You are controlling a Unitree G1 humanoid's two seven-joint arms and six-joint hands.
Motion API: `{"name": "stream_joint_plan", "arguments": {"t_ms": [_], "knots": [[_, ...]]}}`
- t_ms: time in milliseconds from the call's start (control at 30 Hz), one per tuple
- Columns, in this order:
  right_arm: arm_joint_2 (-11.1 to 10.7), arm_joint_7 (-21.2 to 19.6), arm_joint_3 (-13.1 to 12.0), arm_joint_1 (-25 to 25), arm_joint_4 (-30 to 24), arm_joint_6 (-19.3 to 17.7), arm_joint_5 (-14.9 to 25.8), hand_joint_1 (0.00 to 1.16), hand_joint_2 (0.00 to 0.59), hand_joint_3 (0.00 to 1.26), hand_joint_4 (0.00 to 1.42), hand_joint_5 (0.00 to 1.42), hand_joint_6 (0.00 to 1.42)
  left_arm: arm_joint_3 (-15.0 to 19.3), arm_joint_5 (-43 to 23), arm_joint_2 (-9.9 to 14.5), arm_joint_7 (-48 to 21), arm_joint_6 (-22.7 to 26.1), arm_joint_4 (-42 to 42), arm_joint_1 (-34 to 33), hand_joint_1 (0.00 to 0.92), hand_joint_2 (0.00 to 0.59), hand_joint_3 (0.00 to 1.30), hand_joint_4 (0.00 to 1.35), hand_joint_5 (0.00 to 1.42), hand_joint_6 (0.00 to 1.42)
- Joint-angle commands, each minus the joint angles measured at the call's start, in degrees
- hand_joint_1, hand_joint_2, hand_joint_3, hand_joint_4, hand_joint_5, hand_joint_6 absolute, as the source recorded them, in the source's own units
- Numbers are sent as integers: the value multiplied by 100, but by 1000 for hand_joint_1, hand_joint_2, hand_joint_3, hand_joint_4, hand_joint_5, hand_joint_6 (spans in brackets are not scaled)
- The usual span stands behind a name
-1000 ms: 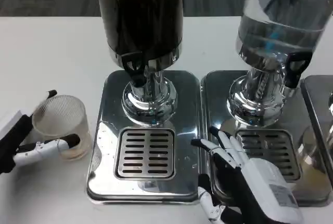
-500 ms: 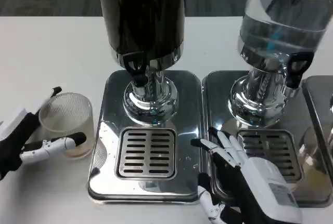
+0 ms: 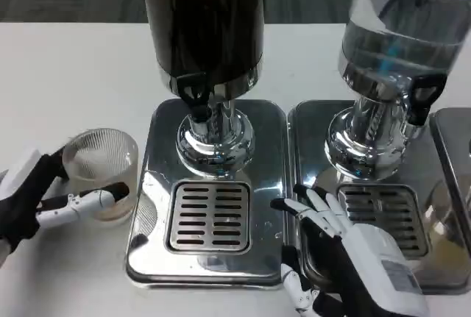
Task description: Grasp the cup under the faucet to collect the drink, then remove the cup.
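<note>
Gripping the cup (image 3: pixel 101 172), left hand (image 3: pixel 33 201); label (image 3: pixel 401 279) seemingly unreadable.

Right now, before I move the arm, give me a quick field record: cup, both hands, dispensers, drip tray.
cup: ribbed clear cup, upright on the table left of the dark dispenser's base, not under the faucet
cup contents: none visible
left robot hand: fingers around the cup
right robot hand: open, resting over the right base
dark dispenser faucet: nothing beneath it
drip tray grate: bare
clear dispenser: at right
</note>
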Motion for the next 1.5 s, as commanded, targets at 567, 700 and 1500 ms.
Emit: {"name": "stream_joint_plan", "arguments": {"t_ms": [567, 700, 1500], "knots": [[-69, 27, -29, -44, 5, -19, 230, 503, 586, 210, 63, 4, 135, 26, 68, -205, 499, -334, -68, 309, 292, 157, 314, 356, 601, 569], [-56, 5, -22, -54, 22, -38, 271, 506, 586, 209, 70, 4, 130, 61, 59, -194, 572, -396, -108, 375, 293, 153, 315, 366, 608, 573], [18, -100, 20, -98, 106, -95, 313, 510, 586, 206, 73, 4, 129, 829, -445, -95, 210, -1385, -936, 892, 308, 153, 345, 392, 638, 605]]}}
